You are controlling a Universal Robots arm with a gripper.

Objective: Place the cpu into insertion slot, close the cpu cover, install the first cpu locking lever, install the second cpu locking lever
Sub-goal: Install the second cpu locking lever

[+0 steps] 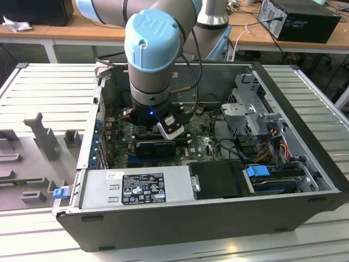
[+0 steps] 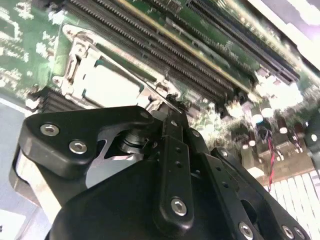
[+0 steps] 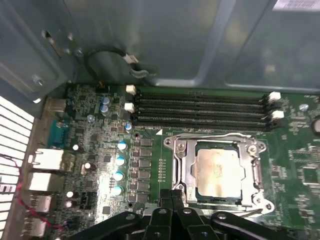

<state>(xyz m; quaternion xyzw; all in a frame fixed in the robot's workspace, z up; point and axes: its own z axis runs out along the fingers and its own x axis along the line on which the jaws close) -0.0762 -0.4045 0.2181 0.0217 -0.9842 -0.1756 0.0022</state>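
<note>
So, one cpu (image 3: 218,171) is seen seated in the insertion slot (image 3: 188,200), with the cpu cover (image 3: 218,142) folded down around it.

One gripper (image 3: 172,196) is moving right at the socket's edge, its fingers pinched together on nothing in both wrist views, tips touching or almost touching the cover's rim. Four long black memory slots (image 3: 200,107) can be counted just beside the socket, and four blue-topped capacitors (image 3: 120,167) are lined up on the green board (image 3: 95,150) nearby. From the exterior view, one arm (image 1: 152,49) is reached down into one open computer case (image 1: 207,218).
</note>
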